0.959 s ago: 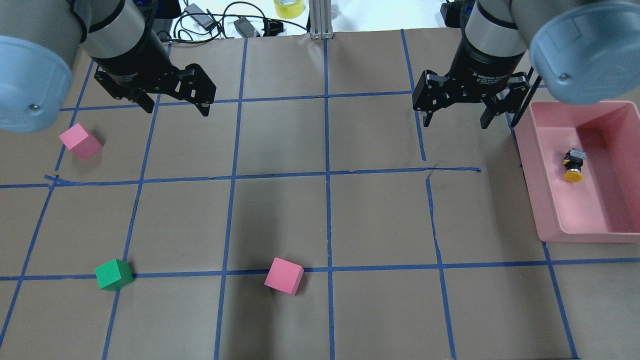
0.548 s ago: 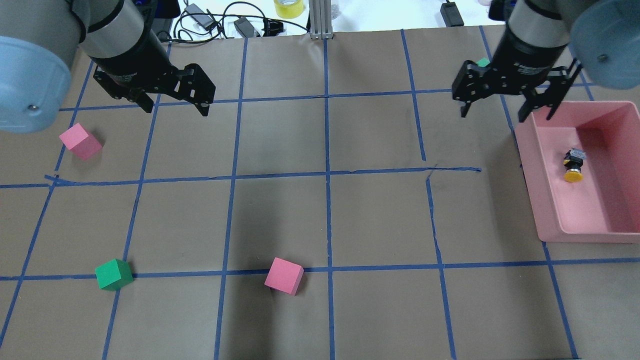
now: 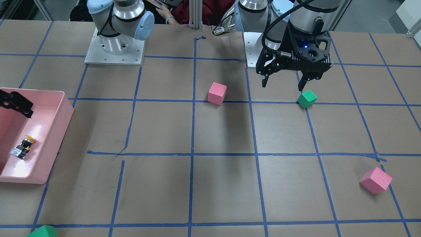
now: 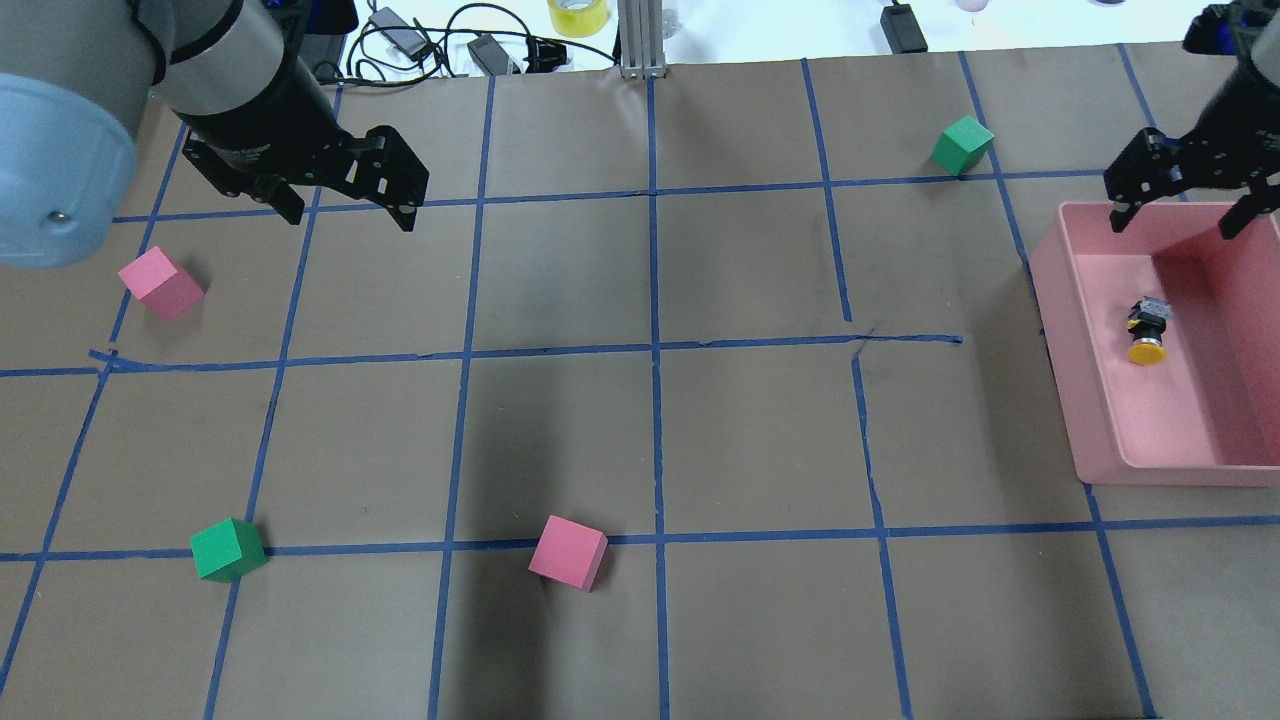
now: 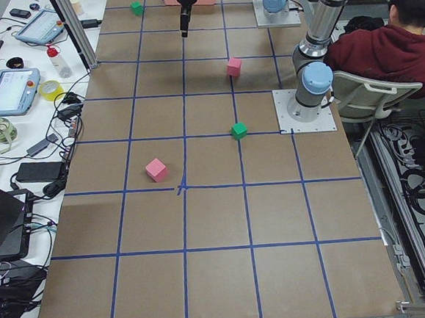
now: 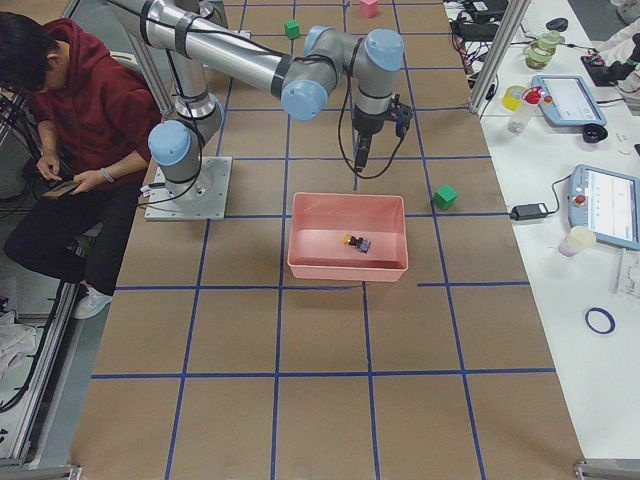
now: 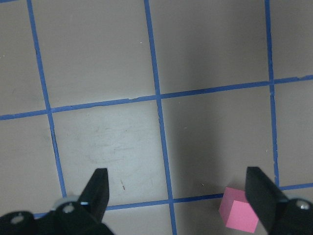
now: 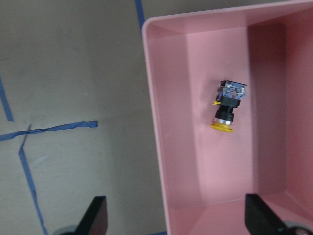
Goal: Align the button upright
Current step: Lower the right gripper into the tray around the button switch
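Note:
The button (image 4: 1147, 332), with a yellow cap, black body and silvery end, lies on its side inside the pink bin (image 4: 1075, 380). It also shows in the front view (image 3: 23, 147) and the right wrist view (image 8: 227, 110), its cap towards the robot. My right gripper (image 4: 1172, 215) is open and empty, above the bin's far rim, apart from the button. In its wrist view the bin wall (image 8: 161, 147) lies between the fingers. My left gripper (image 4: 350, 215) is open and empty over the table's far left, also in the front view (image 3: 282, 86).
Foam cubes lie on the brown paper with blue tape lines: pink (image 4: 160, 282) near the left gripper, green (image 4: 228, 548) at front left, pink (image 4: 568, 550) at front centre, green (image 4: 962, 143) at the far right, left of the bin. Cables lie beyond the far edge.
My right gripper has moved to the right, from over the table to above the bin's far rim, uncovering the far green cube. The left arm and the button have not moved.

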